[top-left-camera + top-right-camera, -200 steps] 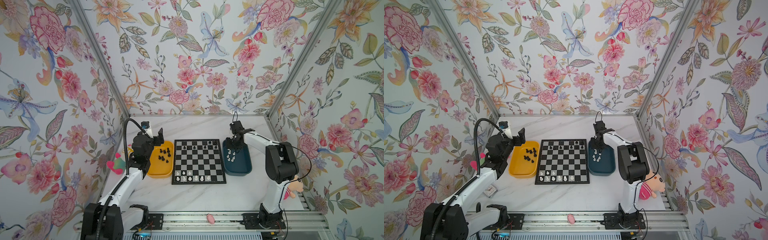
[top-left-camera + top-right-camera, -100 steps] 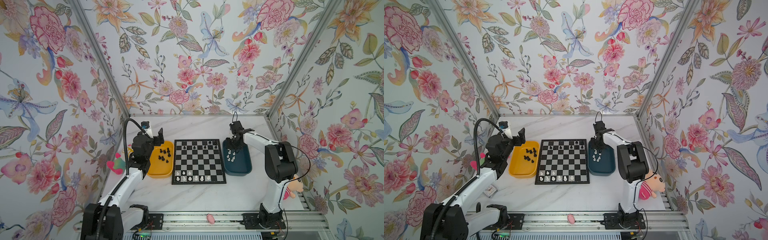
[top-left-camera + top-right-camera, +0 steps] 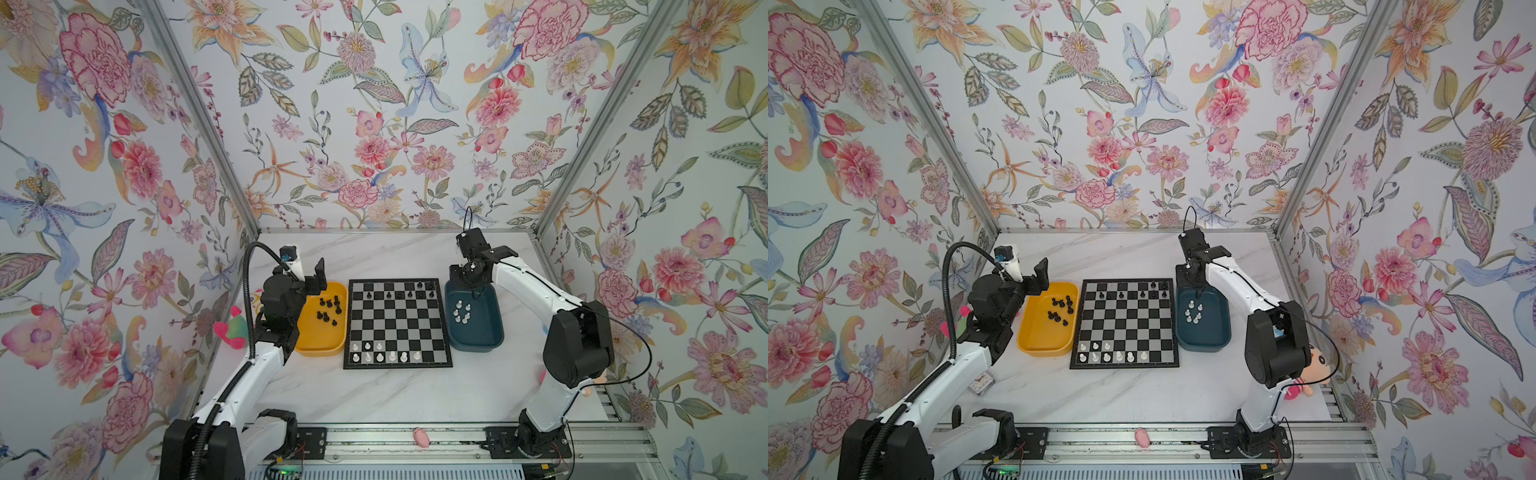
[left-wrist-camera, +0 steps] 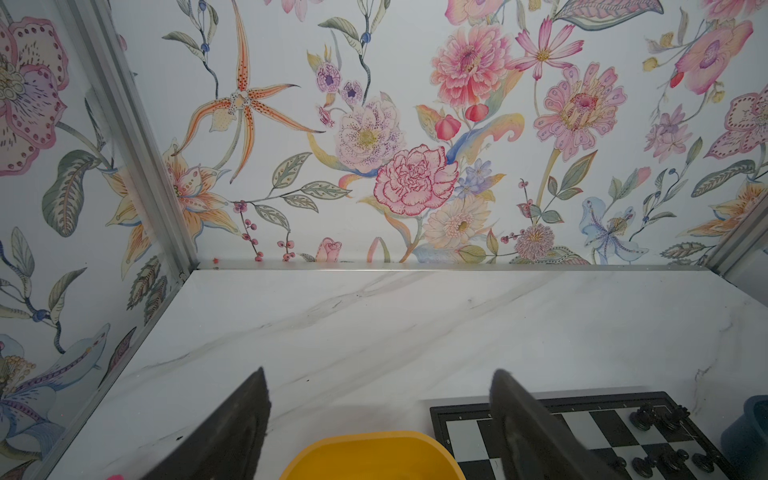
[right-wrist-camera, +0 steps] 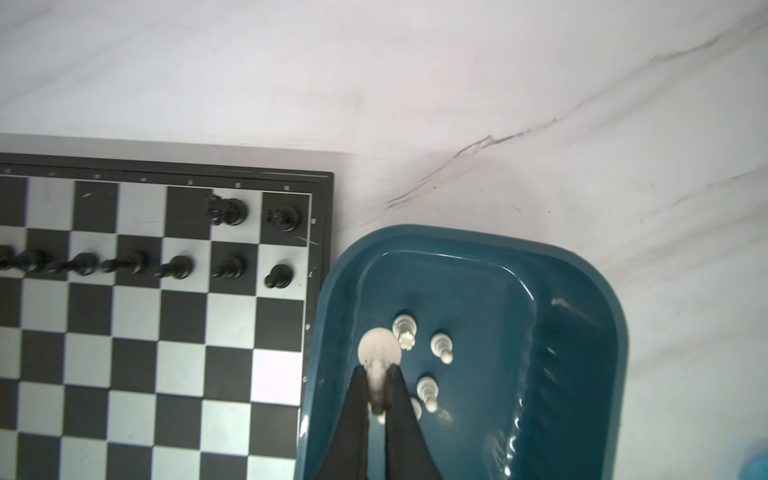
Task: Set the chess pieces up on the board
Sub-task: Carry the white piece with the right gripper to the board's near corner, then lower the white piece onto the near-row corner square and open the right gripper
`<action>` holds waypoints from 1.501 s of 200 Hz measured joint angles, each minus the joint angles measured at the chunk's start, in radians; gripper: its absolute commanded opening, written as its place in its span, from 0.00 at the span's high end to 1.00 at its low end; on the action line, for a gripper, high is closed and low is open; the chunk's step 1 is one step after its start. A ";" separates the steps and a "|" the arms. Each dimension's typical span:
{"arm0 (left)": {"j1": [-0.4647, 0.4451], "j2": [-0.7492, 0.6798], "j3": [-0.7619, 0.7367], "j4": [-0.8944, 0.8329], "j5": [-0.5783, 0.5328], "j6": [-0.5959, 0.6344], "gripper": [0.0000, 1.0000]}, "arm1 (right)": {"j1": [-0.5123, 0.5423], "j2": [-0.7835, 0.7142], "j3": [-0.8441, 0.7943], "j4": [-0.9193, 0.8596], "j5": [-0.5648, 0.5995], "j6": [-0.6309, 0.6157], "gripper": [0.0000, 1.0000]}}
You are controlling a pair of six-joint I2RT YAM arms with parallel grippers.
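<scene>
Grip set: my right jaws clamp a white piece [image 5: 379, 351] in blue tray [image 5: 582, 340]; lift vertically (neighbours [image 5: 441, 347] close). Left jaws spread, empty.

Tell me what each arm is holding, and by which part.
The right gripper pinches a white chess piece by its slim upper body, round base sticking out, over the dark blue tray. The left gripper holds nothing.

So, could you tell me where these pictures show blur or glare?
Right wrist view: white piece in the right gripper is out of focus, black pieces on the board look smeared, glare streaks the blue tray. Left wrist view: wallpaper sharp, left gripper fingers soft. Both top views: sharp.
</scene>
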 measured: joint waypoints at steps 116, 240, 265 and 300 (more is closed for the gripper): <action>0.000 -0.092 -0.067 0.018 0.039 -0.023 0.16 | 0.364 -0.178 -0.182 -0.129 0.013 0.091 1.00; -0.001 -0.118 -0.083 0.023 0.048 -0.031 0.16 | 0.466 -0.185 -0.345 -0.053 -0.019 0.232 1.00; -0.001 -0.119 -0.088 0.023 0.048 -0.031 0.16 | 0.476 -0.178 -0.351 -0.046 -0.019 0.241 1.00; -0.003 -0.124 -0.095 0.023 0.048 -0.031 0.16 | 0.483 -0.162 -0.358 -0.041 -0.020 0.248 1.00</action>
